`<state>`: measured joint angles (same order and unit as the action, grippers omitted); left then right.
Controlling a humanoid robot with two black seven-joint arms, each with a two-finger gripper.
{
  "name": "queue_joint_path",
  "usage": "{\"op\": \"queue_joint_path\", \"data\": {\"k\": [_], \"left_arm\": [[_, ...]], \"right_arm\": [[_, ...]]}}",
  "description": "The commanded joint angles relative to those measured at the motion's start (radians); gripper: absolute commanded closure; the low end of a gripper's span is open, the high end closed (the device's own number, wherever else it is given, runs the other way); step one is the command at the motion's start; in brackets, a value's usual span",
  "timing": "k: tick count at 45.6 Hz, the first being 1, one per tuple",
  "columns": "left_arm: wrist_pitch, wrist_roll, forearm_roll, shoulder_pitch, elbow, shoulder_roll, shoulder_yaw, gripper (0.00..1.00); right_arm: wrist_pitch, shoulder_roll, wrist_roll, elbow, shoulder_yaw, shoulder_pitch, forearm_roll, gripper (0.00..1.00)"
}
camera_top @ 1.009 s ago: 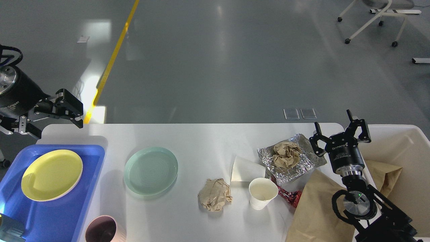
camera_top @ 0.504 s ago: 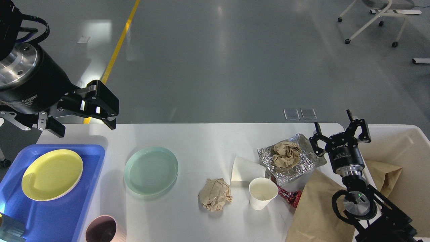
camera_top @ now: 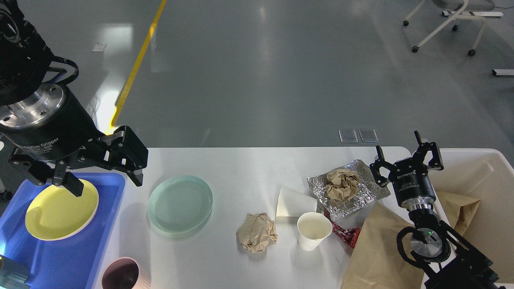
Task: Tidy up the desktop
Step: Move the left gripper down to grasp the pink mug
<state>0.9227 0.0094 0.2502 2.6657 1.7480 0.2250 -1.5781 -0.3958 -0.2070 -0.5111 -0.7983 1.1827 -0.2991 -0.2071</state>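
The white desktop (camera_top: 241, 164) holds a pale green plate (camera_top: 180, 204), a crumpled brown paper ball (camera_top: 257, 232), a white paper cup (camera_top: 314, 230), a flat white paper piece (camera_top: 292, 201), a foil sheet (camera_top: 363, 192) with crumpled brown paper (camera_top: 342, 184) on it, and a red wrapper (camera_top: 348, 236). My left gripper (camera_top: 106, 182) is open and empty, hovering over the blue tray's right edge, left of the green plate. My right gripper (camera_top: 403, 154) is open and empty, just right of the foil.
A blue tray (camera_top: 80, 257) at the front left holds a yellow plate (camera_top: 61, 208). A dark mauve cup (camera_top: 120, 273) stands at the front edge. A brown paper bag (camera_top: 377, 249) lies at the right. A cream bin (camera_top: 488, 160) stands beside the table's right end.
My left gripper has come in from the far left, moving right to over the tray's right edge. The right arm and the objects have not moved.
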Motion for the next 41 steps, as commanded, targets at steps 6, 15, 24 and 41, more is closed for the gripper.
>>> {"op": "queue_joint_path", "data": {"k": [6,15,24,41], "left_arm": [[-0.116,-0.002,-0.167,-0.203,-0.008,0.049,0.073,0.08],[-0.289,-0.002,-0.422,-0.426,-0.028,0.114,0.17,0.09],[-0.452,0.003,-0.698,-0.648,-0.062,0.162,0.22,0.1],[-0.634,0.0,-0.891,-0.944,-0.146,0.18,0.279,0.1]], "right_arm": [[0.0,0.0,0.0,0.001,0.0,0.0,0.0,0.0],[0.0,0.0,0.0,-0.001,0.0,0.0,0.0,0.0],[0.0,0.0,0.0,-0.001,0.0,0.0,0.0,0.0],[0.0,0.0,0.0,-0.001,0.0,0.0,0.0,0.0]]}}
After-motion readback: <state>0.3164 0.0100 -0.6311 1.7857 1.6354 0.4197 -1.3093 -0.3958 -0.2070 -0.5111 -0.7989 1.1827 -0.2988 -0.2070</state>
